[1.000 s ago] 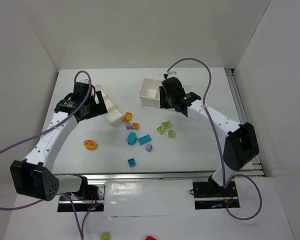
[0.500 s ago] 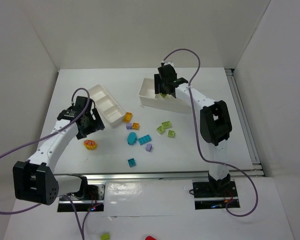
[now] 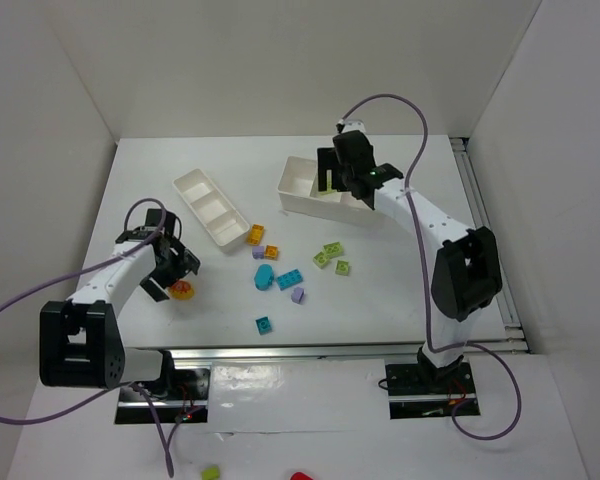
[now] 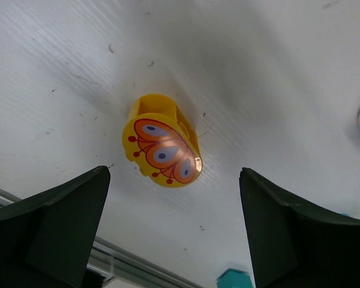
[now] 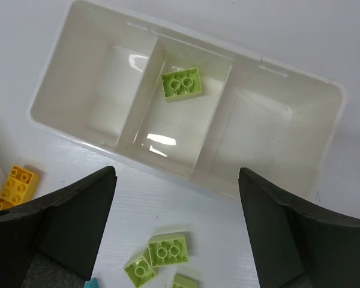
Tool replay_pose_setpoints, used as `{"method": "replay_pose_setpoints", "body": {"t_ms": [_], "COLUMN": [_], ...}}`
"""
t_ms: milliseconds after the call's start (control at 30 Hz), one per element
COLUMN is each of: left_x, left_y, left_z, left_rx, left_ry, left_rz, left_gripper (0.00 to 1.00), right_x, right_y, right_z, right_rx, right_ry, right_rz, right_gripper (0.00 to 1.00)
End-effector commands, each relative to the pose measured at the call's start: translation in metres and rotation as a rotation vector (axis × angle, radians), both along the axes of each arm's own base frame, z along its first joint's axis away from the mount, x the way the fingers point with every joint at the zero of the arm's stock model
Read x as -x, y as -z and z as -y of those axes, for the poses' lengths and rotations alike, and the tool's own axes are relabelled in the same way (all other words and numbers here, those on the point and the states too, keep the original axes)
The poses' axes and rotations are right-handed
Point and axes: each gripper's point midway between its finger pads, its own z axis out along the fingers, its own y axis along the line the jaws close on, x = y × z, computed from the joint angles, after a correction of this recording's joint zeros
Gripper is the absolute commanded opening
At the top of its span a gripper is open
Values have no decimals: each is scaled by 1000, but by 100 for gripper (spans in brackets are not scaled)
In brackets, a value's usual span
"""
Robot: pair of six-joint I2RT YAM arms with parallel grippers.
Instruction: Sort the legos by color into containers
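Observation:
My left gripper [image 3: 170,278] stands open, low over an orange-yellow butterfly-printed piece [image 4: 162,150] that lies between and just ahead of its fingers, untouched. My right gripper [image 5: 177,174] hangs open over the near edge of the deeper white tray [image 5: 288,72]. One lime green brick [image 5: 181,84] lies in that tray's middle compartment. The slim tray [image 3: 210,208] sits left of centre. Loose legos lie in front of the trays: orange [image 3: 254,235], lime green [image 3: 332,249], teal-blue [image 3: 289,279] and lavender [image 3: 298,295].
White walls close in the table on the left, back and right. A metal rail [image 3: 310,350] runs along the near edge, by the arm bases. A lone teal brick [image 3: 264,324] sits close to that edge.
My right gripper has opened and a lime green brick now lies in the deeper tray's middle compartment. The left arm swung from the slim tray toward the near left, down to the butterfly piece.

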Motion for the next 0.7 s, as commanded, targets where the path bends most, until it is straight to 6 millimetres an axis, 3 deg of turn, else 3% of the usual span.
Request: {"method": "replay_pose_setpoints", "body": {"t_ms": [0, 133, 267, 333, 433, 467, 567, 600, 667], "left_x": [-4, -10, -13, -15, -18, -22, -32, -43, -54], "left_y": [10, 22, 29, 36, 36, 31, 10, -11, -34], "left_z": [-3, -6, -8, -8, -8, -8, -6, -5, -1], "left_rx": [19, 32, 23, 22, 19, 17, 13, -2, -18], "left_ry": [-136, -176, -193, -193, -183, -170, -130, -87, -43], "left_rz": [9, -9, -18, -31, -42, -25, 34, 106, 169], "left_gripper": [98, 97, 89, 72, 56, 47, 40, 37, 35], "right_x": [13, 27, 33, 37, 41, 42, 48, 52, 57], "right_y": [-24, -32, -28, -18, -17, -13, -15, -13, -9], "right_z": [-2, 5, 8, 10, 12, 14, 14, 17, 19], "right_rx": [-14, 2, -2, 5, 9, 11, 18, 24, 28], "right_ry": [-7, 7, 13, 18, 18, 31, 29, 29, 29], "right_rz": [47, 55, 45, 19, 11, 4, 4, -6, -13], "right_gripper": [90, 91, 91, 91, 91, 91, 91, 91, 91]}}
